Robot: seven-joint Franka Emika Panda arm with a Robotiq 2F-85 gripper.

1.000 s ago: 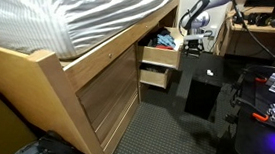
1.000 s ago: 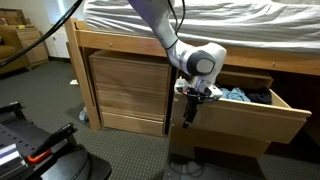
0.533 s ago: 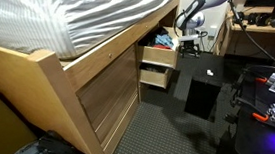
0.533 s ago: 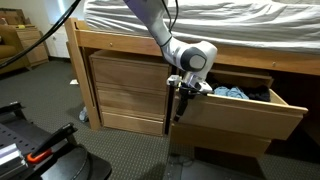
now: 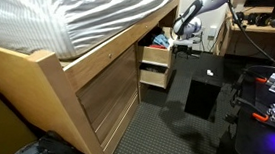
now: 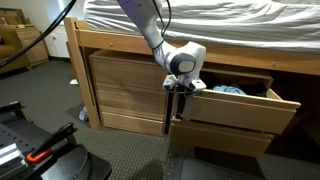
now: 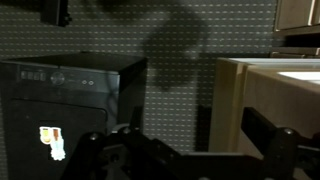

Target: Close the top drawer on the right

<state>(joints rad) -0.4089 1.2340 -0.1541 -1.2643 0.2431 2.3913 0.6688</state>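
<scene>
The top drawer [image 6: 236, 109] is a light tan wooden box with a flat front, pulled partly out from under the bed, with blue and dark cloth [image 6: 228, 90] inside. It also shows in an exterior view [image 5: 159, 55]. My gripper [image 6: 181, 88] presses against the left end of its front panel, fingers pointing down. In an exterior view the gripper [image 5: 183, 33] sits at the drawer's outer face. In the wrist view the gripper [image 7: 180, 138] is open and holds nothing, and the tan drawer panel [image 7: 268, 88] fills the right side behind one finger [image 7: 266, 126].
A lower bare wooden drawer [image 5: 155, 78] is also partly out below the top one. A black computer case [image 5: 202, 87] stands on the carpet close to the drawers, also in the wrist view [image 7: 70, 95]. A closed drawer unit [image 6: 125, 92] stands alongside. Desk and cables [image 5: 258, 21] lie behind.
The top drawer has slid further in under the bed. My gripper has moved with its front panel toward the bed frame, staying open.
</scene>
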